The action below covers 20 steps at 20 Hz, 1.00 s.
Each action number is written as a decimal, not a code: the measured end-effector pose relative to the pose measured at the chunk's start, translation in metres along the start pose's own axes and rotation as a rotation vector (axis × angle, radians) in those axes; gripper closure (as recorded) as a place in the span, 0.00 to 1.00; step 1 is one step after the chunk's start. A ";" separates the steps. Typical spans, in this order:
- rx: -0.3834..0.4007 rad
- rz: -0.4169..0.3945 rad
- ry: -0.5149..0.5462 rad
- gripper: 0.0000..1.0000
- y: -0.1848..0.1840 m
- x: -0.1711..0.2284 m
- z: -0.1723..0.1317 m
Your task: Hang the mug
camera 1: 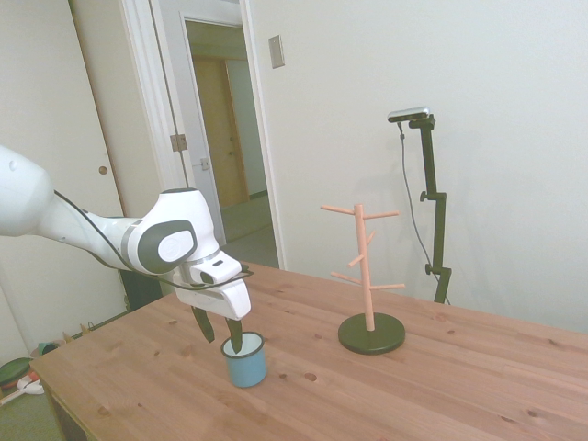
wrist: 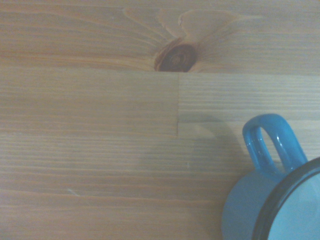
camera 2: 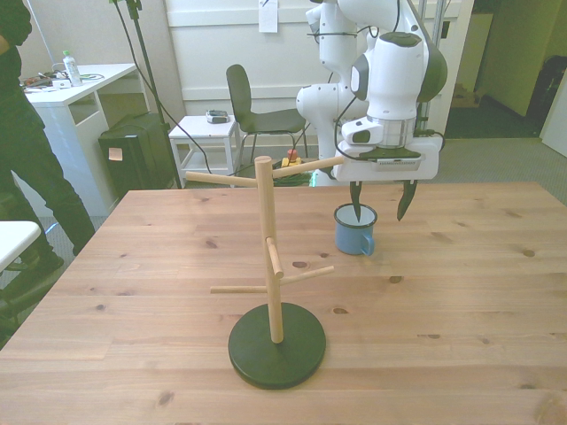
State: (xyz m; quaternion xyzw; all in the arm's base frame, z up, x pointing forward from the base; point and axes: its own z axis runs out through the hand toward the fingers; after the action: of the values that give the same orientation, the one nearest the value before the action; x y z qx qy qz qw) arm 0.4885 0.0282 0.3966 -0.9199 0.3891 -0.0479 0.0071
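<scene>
White arm (camera 1: 55,225), grey joints, dark fingers (camera 2: 356,201)

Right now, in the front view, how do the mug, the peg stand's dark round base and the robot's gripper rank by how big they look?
1. Dark round base, though it sits nearest the camera.
2. Gripper, open, one finger inside the mug.
3. Mug, clearly smallest.
</scene>
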 end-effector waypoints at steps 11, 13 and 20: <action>0.002 0.009 0.000 1.00 0.002 0.002 0.009; 0.002 0.011 0.000 1.00 0.003 0.002 0.009; 0.002 0.019 0.000 1.00 0.006 0.005 0.009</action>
State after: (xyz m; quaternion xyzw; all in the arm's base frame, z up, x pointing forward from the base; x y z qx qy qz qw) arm 0.4891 0.0203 0.3881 -0.9161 0.3979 -0.0481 0.0086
